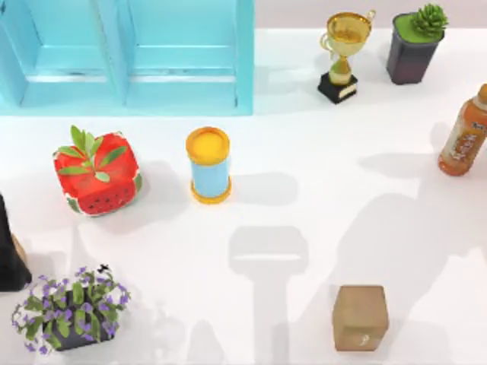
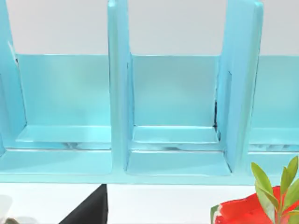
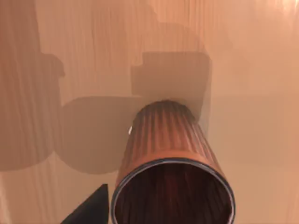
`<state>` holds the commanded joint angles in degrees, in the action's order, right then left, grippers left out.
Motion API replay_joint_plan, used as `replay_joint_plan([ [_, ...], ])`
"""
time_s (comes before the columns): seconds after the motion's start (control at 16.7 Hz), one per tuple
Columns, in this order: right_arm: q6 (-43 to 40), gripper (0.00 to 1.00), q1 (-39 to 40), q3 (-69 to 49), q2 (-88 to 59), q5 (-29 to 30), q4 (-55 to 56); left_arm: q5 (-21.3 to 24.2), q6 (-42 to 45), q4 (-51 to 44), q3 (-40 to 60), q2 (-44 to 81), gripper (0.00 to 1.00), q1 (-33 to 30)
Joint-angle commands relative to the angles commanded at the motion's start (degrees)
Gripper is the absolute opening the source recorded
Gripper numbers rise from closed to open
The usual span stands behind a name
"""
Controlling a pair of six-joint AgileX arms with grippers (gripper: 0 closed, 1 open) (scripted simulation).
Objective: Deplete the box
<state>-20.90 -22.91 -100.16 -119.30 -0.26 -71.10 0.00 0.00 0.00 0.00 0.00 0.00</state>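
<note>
Left gripper (image 2: 88, 211), right gripper (image 3: 89, 207) states untellable; left faces blue shelf (image 2: 173, 116), right ribbed brown bin (image 3: 166, 140).

A black corner of my left claw (image 2: 88, 211) pokes into its own wrist camera's view. A black corner of my right claw (image 3: 89, 209) does too.

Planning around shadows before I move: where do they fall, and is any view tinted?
Top view: dark arm-shaped shadows cross the white table beside the brown box. Right wrist view: an orange cast, blocky shadows behind the ribbed bin. Left wrist view: evenly lit blue shelf.
</note>
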Motion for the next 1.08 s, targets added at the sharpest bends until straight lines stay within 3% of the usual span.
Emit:
replay_joint_plan([
  [0.42, -1.02, 1.00, -1.05, 12.96, 1.72, 0.04, 11.46, 0.00, 0.00, 0.00, 0.00, 0.00, 1.00, 0.00],
  [0.72, -1.17, 1.00, -1.13, 13.97, 1.87, 0.01, 12.37, 0.00, 0.00, 0.00, 0.00, 0.00, 1.00, 0.00],
  [1.08, -1.17, 0.55, -1.13, 13.97, 1.87, 0.01, 12.37, 0.00, 0.00, 0.00, 0.00, 0.00, 1.00, 0.00],
])
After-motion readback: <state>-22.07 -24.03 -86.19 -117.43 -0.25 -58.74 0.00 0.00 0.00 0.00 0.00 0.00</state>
